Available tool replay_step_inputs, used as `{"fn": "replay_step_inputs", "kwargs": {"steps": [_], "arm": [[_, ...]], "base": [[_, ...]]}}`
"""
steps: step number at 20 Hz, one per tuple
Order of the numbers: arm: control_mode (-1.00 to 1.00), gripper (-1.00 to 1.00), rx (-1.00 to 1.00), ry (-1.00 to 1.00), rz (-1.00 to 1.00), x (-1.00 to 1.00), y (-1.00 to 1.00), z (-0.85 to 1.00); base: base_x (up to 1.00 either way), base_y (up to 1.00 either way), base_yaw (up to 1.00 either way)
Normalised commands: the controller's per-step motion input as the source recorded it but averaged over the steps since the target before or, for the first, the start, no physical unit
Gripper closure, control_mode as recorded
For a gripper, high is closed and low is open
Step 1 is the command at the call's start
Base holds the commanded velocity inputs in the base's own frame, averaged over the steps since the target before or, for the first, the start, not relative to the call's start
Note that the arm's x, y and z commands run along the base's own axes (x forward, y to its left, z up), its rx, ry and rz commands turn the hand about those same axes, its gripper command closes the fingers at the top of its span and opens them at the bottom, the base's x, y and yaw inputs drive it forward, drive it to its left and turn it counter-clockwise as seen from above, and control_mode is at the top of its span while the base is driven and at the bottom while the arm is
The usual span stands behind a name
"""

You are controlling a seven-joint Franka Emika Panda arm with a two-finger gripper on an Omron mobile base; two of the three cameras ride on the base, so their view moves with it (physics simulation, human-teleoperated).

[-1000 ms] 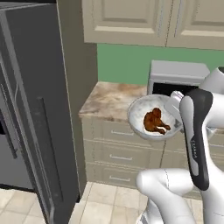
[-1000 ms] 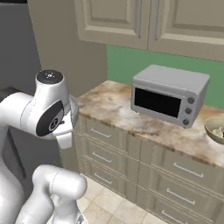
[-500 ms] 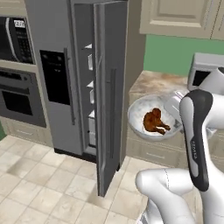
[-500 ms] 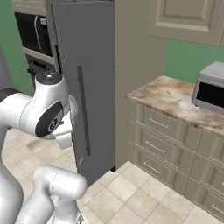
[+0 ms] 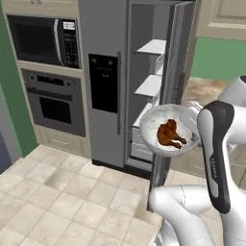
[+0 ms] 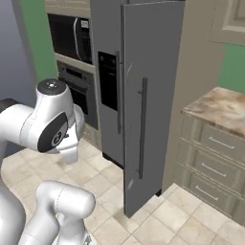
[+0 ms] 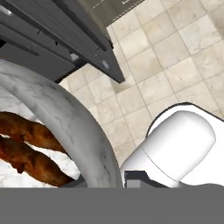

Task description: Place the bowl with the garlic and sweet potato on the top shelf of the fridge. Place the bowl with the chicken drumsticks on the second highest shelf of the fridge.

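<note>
Your bowl (image 5: 167, 130) with the chicken drumsticks (image 5: 169, 134) is held up in the air at the end of the arm, its marbled white rim (image 7: 74, 118) running right up against the hand camera, so it sits directly at the jaws. In the hand view you see two brown drumsticks (image 7: 30, 148) lying side by side on the bowl's pale inside. The jaws are closed on the bowl's rim; the bowl hangs level with nothing else under it. Just beyond the bowl from the jaws stands the grey fridge (image 5: 108, 86), with its right door (image 5: 170, 72) swung open edge-on beside the bowl. Inside the opening you can see white shelves (image 5: 153, 47) stacked one above another, the upper ones higher than the bowl. From the right base view the same open door (image 6: 148, 95) shows its flat outer face and long vertical handle (image 6: 141, 129). Further off past the fridge sit a built-in microwave (image 5: 43, 41) and an oven (image 5: 55, 103) below it. To the other side a marbled countertop (image 6: 222, 107) tops pale drawers (image 6: 210, 162). Below the bowl lies beige tiled floor (image 5: 57, 202).
</note>
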Motion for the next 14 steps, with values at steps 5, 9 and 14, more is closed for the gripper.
{"fn": "replay_step_inputs", "kwargs": {"steps": [5, 9, 14], "arm": [[1.00, 1.00, 0.00, 0.00, 0.00, 0.00, 0.00, 0.00], [1.00, 1.00, 0.00, 0.00, 0.00, 0.00, 0.00, 0.00], [1.00, 1.00, 0.00, 0.00, 0.00, 0.00, 0.00, 0.00]], "base": [[0.80, 1.00, -0.06], [0.80, 1.00, -0.36], [0.90, 0.93, -0.59]]}}
